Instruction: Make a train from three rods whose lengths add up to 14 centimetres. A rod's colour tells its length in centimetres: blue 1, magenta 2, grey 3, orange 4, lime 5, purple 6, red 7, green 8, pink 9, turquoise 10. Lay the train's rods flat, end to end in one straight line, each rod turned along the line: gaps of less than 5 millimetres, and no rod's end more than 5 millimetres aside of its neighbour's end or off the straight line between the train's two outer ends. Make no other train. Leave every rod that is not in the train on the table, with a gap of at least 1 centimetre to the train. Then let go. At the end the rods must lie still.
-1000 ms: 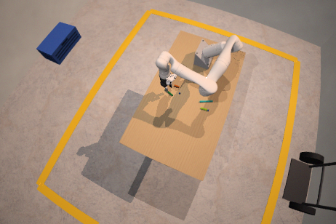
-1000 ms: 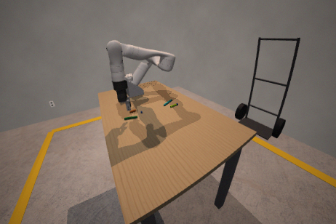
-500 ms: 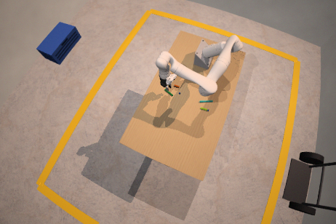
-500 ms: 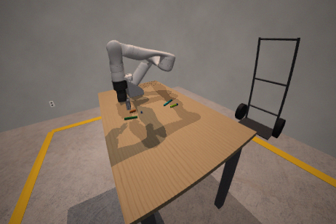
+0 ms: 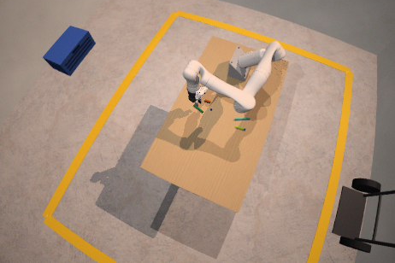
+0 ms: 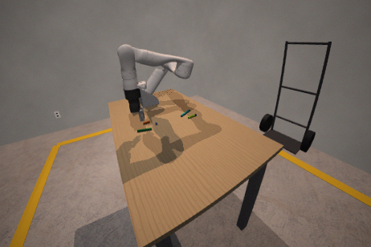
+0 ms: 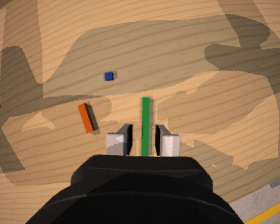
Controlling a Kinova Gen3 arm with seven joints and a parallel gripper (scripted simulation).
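A green rod (image 7: pixel 145 125) lies flat on the table, and it also shows in the top view (image 5: pixel 198 108) and in the exterior view (image 6: pixel 144 130). My gripper (image 7: pixel 144 135) is low over its near end, with one finger on each side. The fingers are half open, and I see a gap between each finger and the rod. An orange rod (image 7: pixel 85 117) lies just right of the gripper. A small blue rod (image 7: pixel 109 76) lies beyond it. A turquoise rod (image 5: pixel 242 119) and a lime rod (image 5: pixel 240 128) lie apart to the right.
The arm's base (image 5: pixel 238 63) stands at the table's far end. The lime rod has a small dark piece at one end. A hand truck (image 6: pixel 295 95) stands on the floor right of the table, and a blue crate (image 5: pixel 69 49) sits far left.
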